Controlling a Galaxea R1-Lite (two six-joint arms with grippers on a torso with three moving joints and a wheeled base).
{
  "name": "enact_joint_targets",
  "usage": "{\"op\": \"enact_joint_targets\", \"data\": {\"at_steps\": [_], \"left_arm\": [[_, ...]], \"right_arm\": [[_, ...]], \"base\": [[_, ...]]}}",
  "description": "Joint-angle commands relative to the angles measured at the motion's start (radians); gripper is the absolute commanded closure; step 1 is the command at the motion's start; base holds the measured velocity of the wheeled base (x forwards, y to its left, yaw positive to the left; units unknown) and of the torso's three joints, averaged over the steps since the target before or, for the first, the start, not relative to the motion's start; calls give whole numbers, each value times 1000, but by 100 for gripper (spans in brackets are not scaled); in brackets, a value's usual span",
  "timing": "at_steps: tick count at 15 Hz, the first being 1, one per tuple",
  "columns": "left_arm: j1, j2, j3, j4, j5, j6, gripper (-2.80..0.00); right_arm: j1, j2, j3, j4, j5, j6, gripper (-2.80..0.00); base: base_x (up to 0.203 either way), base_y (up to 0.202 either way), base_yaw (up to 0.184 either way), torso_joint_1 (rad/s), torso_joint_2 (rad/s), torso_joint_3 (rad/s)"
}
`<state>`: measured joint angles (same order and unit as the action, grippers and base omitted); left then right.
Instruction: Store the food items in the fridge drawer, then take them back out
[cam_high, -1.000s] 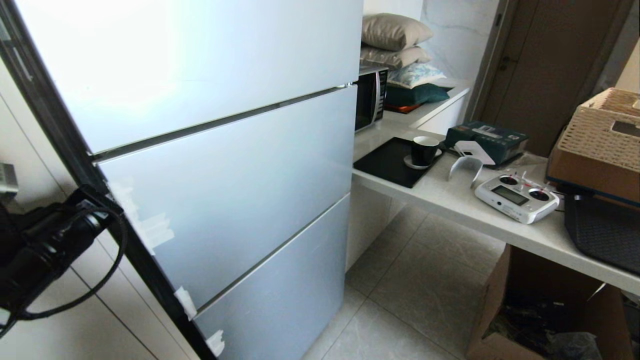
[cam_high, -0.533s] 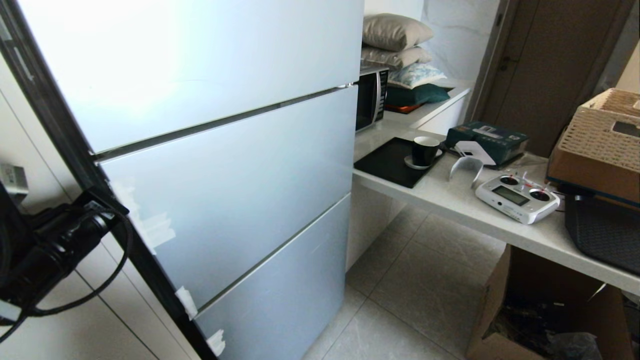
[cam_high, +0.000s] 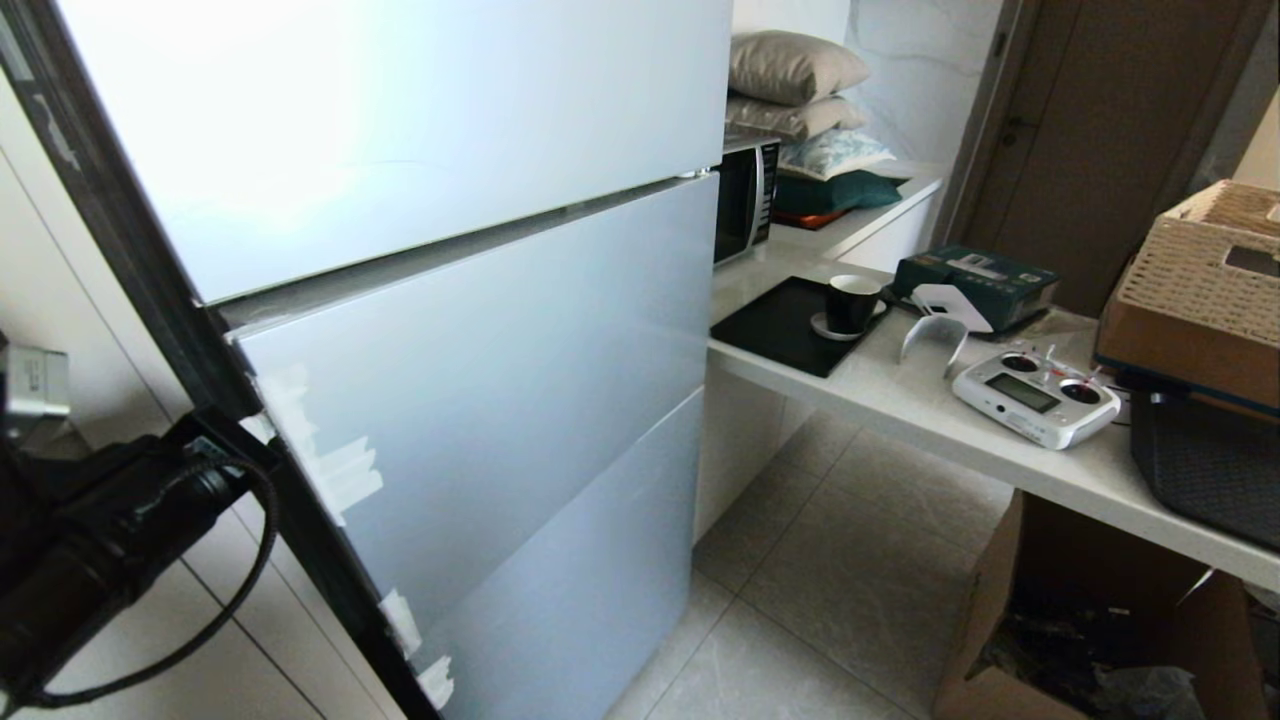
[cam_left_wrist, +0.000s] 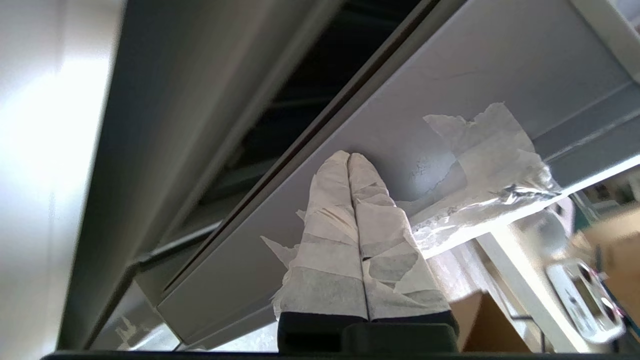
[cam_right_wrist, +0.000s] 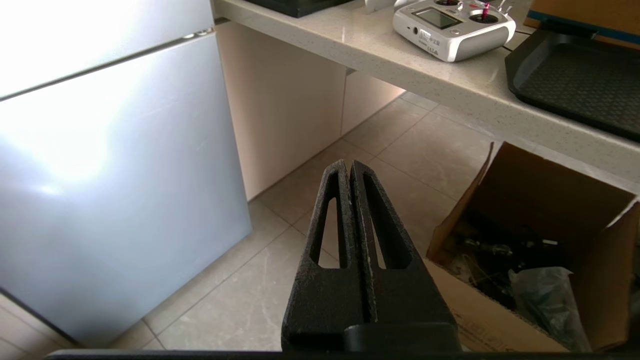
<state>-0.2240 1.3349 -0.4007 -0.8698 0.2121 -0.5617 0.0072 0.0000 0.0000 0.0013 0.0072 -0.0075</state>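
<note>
Clenched, the left gripper (cam_left_wrist: 350, 159) presses its tape-wrapped fingers (cam_left_wrist: 330, 220) tip-first against the inner edge of the middle fridge door panel (cam_high: 480, 380), with nothing between them. That panel stands ajar from the fridge body, a dark gap showing beside it in the left wrist view. Neither the fridge drawer nor any food item shows in any view.

Largest in the head view is the fridge, its three matte silver-blue panels stacked: the upper panel (cam_high: 400, 110), the middle one, and the lower panel (cam_high: 580, 590). Scraps of white tape (cam_high: 340, 480) cling to the near edge of the middle panel, and more tape (cam_left_wrist: 490, 150) shows crumpled close to the fingertips. The left arm (cam_high: 110, 540), black and trailing a cable, sits at the fridge's left side.

To the right runs a pale counter (cam_high: 960, 430) over a tiled floor (cam_high: 840, 570). An open cardboard box (cam_high: 1080, 620) sits under it. On the counter are a woven basket (cam_high: 1200, 260) on a box, a microwave (cam_high: 745, 195) with pillows (cam_high: 790, 65) stacked behind it, a black tray (cam_high: 775, 325), a dark mat (cam_high: 1210, 465), a white remote controller (cam_high: 1035, 395), and a black cup (cam_high: 850, 300) on a saucer.

Parked over the floor near the box, the right gripper (cam_right_wrist: 350, 167) has its black fingers pressed together, empty.
</note>
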Motion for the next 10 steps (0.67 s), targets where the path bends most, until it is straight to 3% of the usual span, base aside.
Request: {"op": "enact_joint_targets", "data": {"at_steps": [1, 10], "left_arm": [[-32, -32, 26, -8, -4, -3, 0], [-206, -166, 143, 4, -4, 3, 0]], "right_arm": [[0, 2, 0, 0, 0, 0, 0], [0, 2, 0, 1, 0, 0, 0]], "base": [[0, 0, 0, 0, 0, 0], [0, 0, 0, 0, 0, 0]]}}
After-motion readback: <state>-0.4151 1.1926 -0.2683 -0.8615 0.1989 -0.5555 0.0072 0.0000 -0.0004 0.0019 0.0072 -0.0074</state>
